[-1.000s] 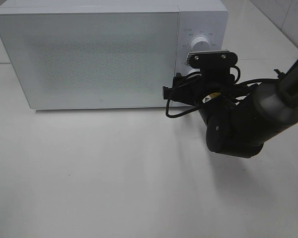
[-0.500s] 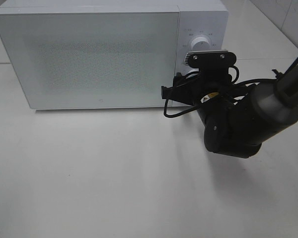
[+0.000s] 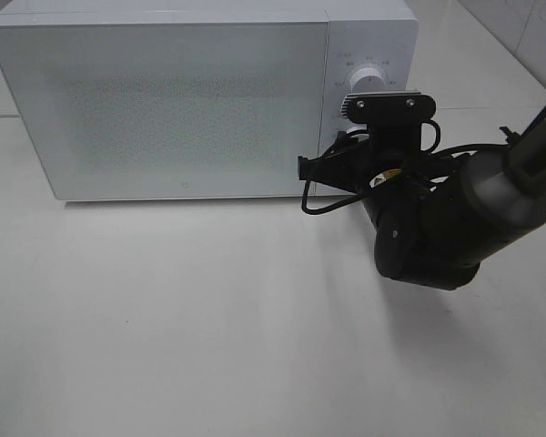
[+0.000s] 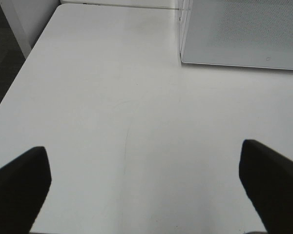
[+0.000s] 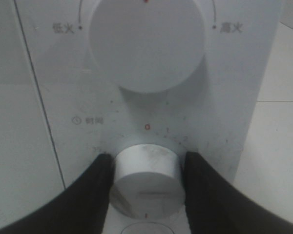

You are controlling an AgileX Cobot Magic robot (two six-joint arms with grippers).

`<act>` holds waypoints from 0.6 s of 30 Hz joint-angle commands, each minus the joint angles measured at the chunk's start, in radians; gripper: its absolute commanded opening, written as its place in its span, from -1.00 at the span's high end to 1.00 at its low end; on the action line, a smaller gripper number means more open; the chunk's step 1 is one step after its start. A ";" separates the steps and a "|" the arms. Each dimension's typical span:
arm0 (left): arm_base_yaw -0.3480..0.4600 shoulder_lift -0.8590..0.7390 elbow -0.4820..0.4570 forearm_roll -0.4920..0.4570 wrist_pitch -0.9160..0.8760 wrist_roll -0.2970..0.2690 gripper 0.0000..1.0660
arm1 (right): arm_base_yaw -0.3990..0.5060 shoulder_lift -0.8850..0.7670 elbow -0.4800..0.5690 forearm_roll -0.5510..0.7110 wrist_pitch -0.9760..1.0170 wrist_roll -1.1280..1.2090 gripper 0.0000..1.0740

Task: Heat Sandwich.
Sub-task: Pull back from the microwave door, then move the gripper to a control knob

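Observation:
The sandwich is out of view. The white microwave [image 3: 182, 100] stands at the back of the table with its door closed. In the right wrist view my right gripper [image 5: 146, 168] is at the control panel, its two black fingers [image 5: 95, 190] pressed against both sides of the lower, silver timer knob [image 5: 145, 178]. The larger white power knob [image 5: 147, 44] is above it, untouched. From the high camera the right arm [image 3: 437, 228] reaches toward the panel and its wrist hides the lower knob. My left gripper [image 4: 144, 163] hovers open over bare table, holding nothing.
The white tabletop [image 3: 164, 328] spreads in front of the microwave. The left wrist view shows the microwave's front corner [image 4: 244, 34] and the table's edge [image 4: 34, 53] with dark floor beyond. The table's left edge lies to the left of the microwave.
My right gripper's jaws have narrowed onto the timer knob. The arm itself has hardly shifted.

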 commanded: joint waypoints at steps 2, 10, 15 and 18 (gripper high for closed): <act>0.001 -0.021 0.001 -0.005 -0.009 0.004 -0.88 | 0.004 -0.009 -0.014 -0.027 -0.009 -0.011 0.82; 0.001 -0.021 0.001 -0.005 -0.009 0.004 -0.88 | 0.004 -0.009 -0.015 -0.027 -0.010 0.025 0.80; 0.001 -0.021 0.001 -0.005 -0.009 0.004 -0.88 | 0.004 -0.009 -0.015 -0.028 -0.017 0.168 0.80; 0.001 -0.021 0.001 -0.005 -0.009 0.004 -0.88 | 0.004 -0.009 -0.015 -0.043 -0.034 0.313 0.80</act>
